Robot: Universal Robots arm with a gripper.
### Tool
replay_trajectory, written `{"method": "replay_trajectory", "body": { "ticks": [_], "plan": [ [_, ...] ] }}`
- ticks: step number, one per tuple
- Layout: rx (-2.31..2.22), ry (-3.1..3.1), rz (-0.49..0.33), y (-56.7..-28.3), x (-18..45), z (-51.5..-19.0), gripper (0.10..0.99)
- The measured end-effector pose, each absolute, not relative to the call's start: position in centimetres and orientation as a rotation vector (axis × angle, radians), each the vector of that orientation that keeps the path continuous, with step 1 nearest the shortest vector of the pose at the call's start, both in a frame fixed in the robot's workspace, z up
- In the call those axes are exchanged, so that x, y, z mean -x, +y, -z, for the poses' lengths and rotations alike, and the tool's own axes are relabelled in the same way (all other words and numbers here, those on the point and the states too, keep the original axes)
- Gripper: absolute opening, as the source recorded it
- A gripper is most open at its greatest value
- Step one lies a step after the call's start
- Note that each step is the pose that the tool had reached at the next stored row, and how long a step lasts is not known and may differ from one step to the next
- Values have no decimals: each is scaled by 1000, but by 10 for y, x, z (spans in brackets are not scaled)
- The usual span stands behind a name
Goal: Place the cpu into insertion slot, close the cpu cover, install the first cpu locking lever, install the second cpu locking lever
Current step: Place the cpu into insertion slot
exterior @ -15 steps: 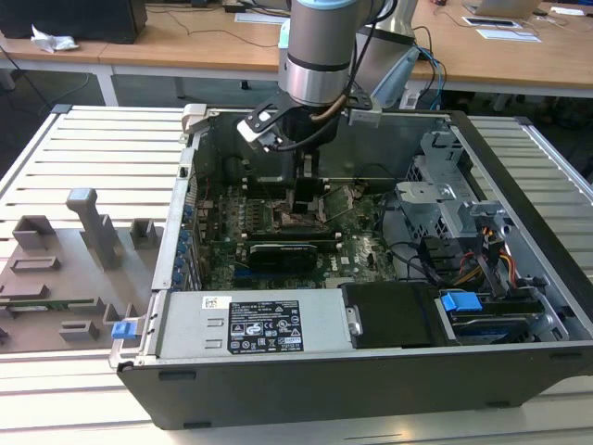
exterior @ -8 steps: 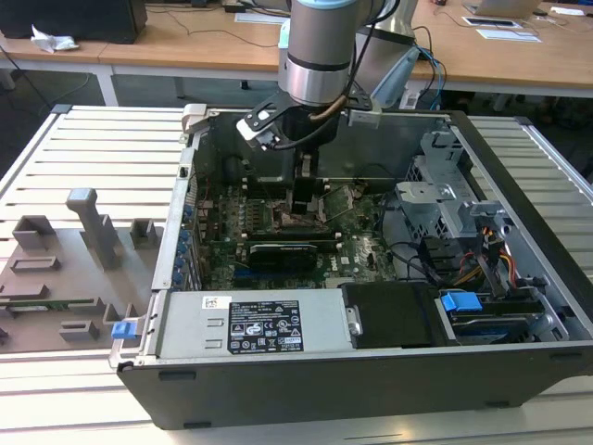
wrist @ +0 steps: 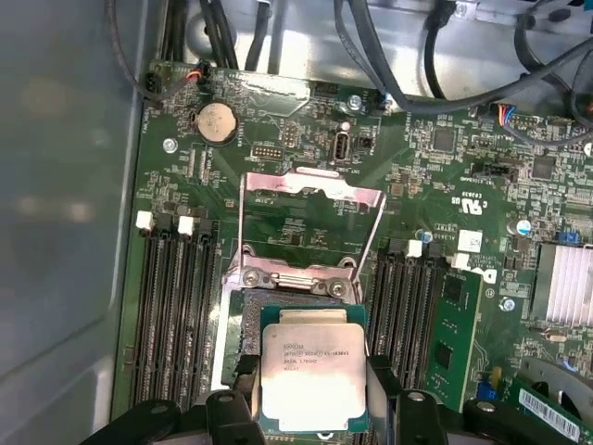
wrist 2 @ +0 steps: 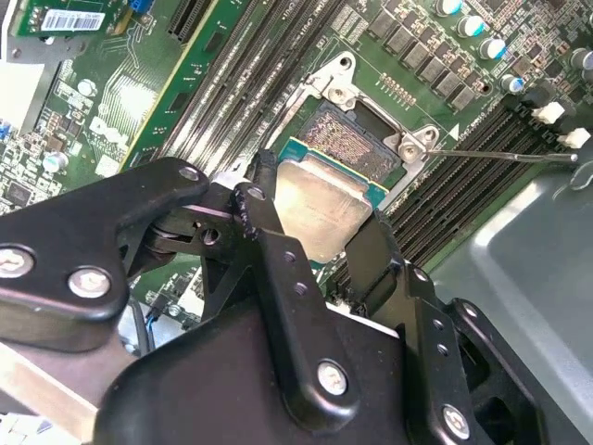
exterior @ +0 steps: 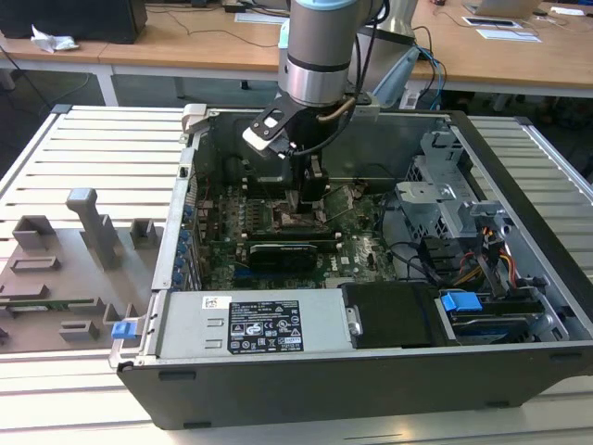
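Observation:
My gripper (wrist 2: 320, 221) is shut on the cpu (wrist 2: 315, 206), a flat silver-grey square clamped between the two black fingers (wrist 2: 264, 199). In both wrist views the chip hangs partly over the insertion slot (wrist 2: 350, 139), whose dark pin field and silver surround still show beyond it. Whether it touches the slot I cannot tell. The cpu (wrist: 312, 373) sits between my gripper (wrist: 312, 413) tips, and the cpu cover (wrist: 278, 183) stands swung open behind the slot. A thin locking lever (wrist 2: 500, 156) sticks out past the slot. In the exterior view my gripper (exterior: 306, 202) reaches down inside the case over the slot (exterior: 298, 221).
Long black memory slots (wrist: 176, 306) flank the socket on both sides. The case holds a power supply (exterior: 250, 324) at the front, a black card (exterior: 287, 250), and a drive cage with cables (exterior: 454, 199) at the exterior view's right. A grey fixture board (exterior: 65, 269) lies outside the case.

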State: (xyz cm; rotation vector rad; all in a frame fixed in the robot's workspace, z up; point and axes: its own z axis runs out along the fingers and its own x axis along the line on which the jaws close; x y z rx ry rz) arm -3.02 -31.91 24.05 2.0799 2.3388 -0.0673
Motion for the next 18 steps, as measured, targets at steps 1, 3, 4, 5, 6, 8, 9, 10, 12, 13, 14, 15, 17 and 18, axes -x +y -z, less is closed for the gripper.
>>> {"method": "replay_trajectory", "body": {
  "ticks": [1, 3, 4, 5, 6, 8, 9, 10, 12, 13, 14, 15, 17, 18],
  "plan": [
    [-2080, 2339, 67, -319, 30, -241, 541],
    [-2080, 2339, 68, -319, 30, -240, 541],
    [-2080, 2339, 67, -319, 30, -240, 541],
    [-2080, 2339, 67, -319, 30, -240, 541],
    [-2080, 2339, 67, -319, 30, -239, 541],
    [-2080, 2339, 67, -319, 30, -238, 541],
    [-2080, 2339, 67, -319, 30, -238, 541],
    [-2080, 2339, 67, -319, 30, -236, 541],
    [-2080, 2339, 67, -319, 30, -235, 541],
    [-2080, 2339, 67, -319, 30, -234, 541],
    [-2080, 2339, 67, -319, 30, -230, 541],
    [-2080, 2339, 67, -319, 30, -227, 541],
    [-2080, 2339, 67, -319, 30, -225, 541],
    [-2080, 2339, 67, -319, 30, -224, 541]
  ]
}}
